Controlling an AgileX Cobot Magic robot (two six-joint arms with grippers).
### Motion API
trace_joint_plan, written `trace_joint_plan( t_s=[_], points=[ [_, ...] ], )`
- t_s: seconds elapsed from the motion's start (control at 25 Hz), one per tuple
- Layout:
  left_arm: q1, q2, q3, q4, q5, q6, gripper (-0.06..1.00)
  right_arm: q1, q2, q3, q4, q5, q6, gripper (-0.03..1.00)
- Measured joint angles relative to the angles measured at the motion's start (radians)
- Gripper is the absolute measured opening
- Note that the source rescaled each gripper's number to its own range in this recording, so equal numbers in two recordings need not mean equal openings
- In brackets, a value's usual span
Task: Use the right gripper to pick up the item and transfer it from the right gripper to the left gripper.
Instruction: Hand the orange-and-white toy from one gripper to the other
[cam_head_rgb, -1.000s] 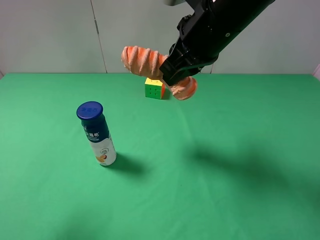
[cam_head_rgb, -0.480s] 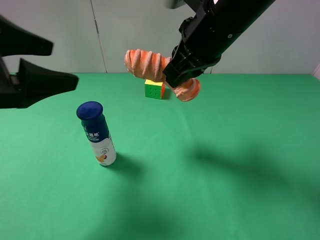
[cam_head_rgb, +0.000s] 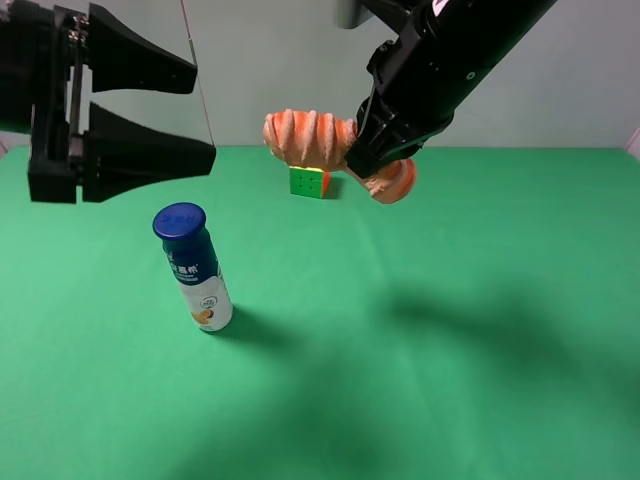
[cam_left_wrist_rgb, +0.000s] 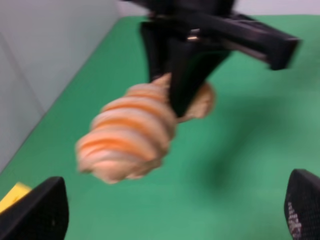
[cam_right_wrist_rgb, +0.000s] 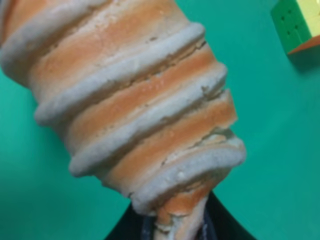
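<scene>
The item (cam_head_rgb: 308, 136), an orange roll with cream spiral ribs, hangs in the air above the back of the green table. My right gripper (cam_head_rgb: 362, 160) is shut on its middle; one end sticks out left, the other (cam_head_rgb: 392, 181) lower right. It fills the right wrist view (cam_right_wrist_rgb: 130, 105). My left gripper (cam_head_rgb: 200, 110) is open at the upper left, its two long black fingers (cam_head_rgb: 150, 150) pointing at the roll with a gap between. In the left wrist view the roll (cam_left_wrist_rgb: 132, 135) hangs ahead of the spread fingertips (cam_left_wrist_rgb: 37, 210), apart from them.
A white bottle with a blue cap (cam_head_rgb: 193, 266) stands upright at the left of the green table (cam_head_rgb: 450, 330), below my left gripper. A yellow-green-orange puzzle cube (cam_head_rgb: 308, 181) sits at the back, under the roll. A grey wall stands behind.
My left gripper has come in from the left toward the roll, fingers open. The right gripper with the roll has shifted slightly right.
</scene>
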Motion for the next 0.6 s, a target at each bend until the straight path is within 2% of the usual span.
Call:
trace_joint_plan(
  t_s=[0.16,0.4,0.48,0.6],
  points=[
    [0.000,0.014,0.000,0.000,0.049,0.119,1.00,0.000,0.000,0.000,-0.036,0.029,-0.074,0.02],
    [0.000,0.029,0.000,-0.005,0.056,0.199,1.00,0.000,0.000,0.000,-0.046,0.038,-0.180,0.02],
    [0.000,0.060,0.000,-0.040,0.064,0.228,1.00,0.000,0.000,0.000,-0.046,0.038,-0.203,0.02],
    [0.000,0.114,0.000,-0.134,0.088,0.285,1.00,0.000,0.000,0.000,-0.046,0.038,-0.219,0.02]
  ],
)
